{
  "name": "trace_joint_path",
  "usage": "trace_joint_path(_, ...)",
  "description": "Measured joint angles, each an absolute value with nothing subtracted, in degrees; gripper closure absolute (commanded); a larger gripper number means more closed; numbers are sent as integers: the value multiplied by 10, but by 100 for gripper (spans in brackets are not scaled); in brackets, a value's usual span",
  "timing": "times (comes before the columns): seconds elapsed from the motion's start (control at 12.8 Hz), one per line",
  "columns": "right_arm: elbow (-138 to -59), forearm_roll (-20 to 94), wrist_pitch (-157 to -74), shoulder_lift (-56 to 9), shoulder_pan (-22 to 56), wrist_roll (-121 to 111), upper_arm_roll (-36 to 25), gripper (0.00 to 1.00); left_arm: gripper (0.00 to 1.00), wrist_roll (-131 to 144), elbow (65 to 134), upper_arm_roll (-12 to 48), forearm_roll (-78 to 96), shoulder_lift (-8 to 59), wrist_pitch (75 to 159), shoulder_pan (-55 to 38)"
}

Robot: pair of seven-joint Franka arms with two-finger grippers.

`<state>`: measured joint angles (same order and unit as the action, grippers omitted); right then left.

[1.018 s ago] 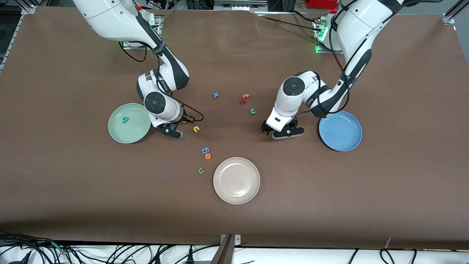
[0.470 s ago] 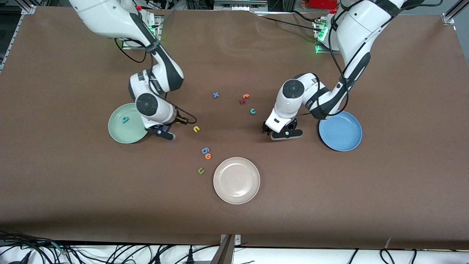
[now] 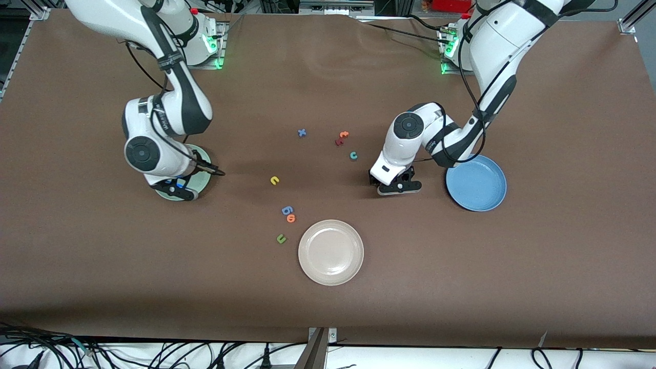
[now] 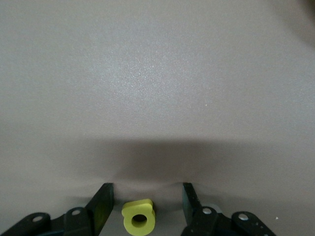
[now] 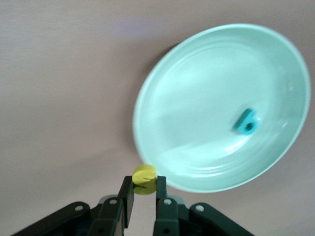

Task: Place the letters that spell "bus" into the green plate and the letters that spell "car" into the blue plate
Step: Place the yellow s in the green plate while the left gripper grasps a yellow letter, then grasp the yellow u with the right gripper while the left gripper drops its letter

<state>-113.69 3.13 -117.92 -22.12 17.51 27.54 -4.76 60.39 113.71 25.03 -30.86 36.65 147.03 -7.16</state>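
Holding a yellow letter [image 5: 144,179] pinched between its fingers, right gripper [image 5: 141,196] hangs over the rim of the green plate [image 5: 206,98]; teal "b" [image 5: 245,121] lies in that plate. Left gripper [image 4: 145,206] is down at the table beside the blue plate [image 3: 476,183], fingers apart astride the yellow "a" [image 4: 138,217], not touching it. Teal "c" [image 3: 353,155] and yellow "u" [image 3: 274,180] lie loose on the table

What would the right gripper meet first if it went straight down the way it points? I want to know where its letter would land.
The right gripper, shut on the yellow letter, would probably meet the green plate near its rim; depth is unclear.
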Motion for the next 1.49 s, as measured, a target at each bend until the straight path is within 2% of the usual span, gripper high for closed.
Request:
trace_joint_path(0.23,-1147,32,-1184,-237,173,188,-83,98,40,600,1133,254,-309,366,1453,-71)
trace_joint_path(0.31,-1149,32,-1189,-245,171,168,-90,95,40,597,1132,256,-309,366,1445,-71)
trace_joint_path(0.39,-1152,32,-1197,-253,167,155,-92,76,40,594,1131,259,-309,366,1437,-71)
trace_joint_path(0.47,-1155,32,-1205,-261,165,147,-92,25,41,593,1130,260,-309,366,1431,-71)
trace_joint_path(0.55,-1155,32,-1209,-268,166,143,-91,1,44,593,1130,261,-309,366,1429,-71)
trace_joint_path(0.94,-1141,36,-1201,-270,168,143,-87,1,62,592,1129,264,-309,366,1426,-71)
trace_joint_path(1.17,-1095,112,-1152,-264,175,165,-74,1,66,591,1129,264,-309,364,1418,-70)
trace_joint_path(1.49,-1069,135,-1175,-262,228,293,-58,1,71,590,1129,264,-309,363,1416,-70)
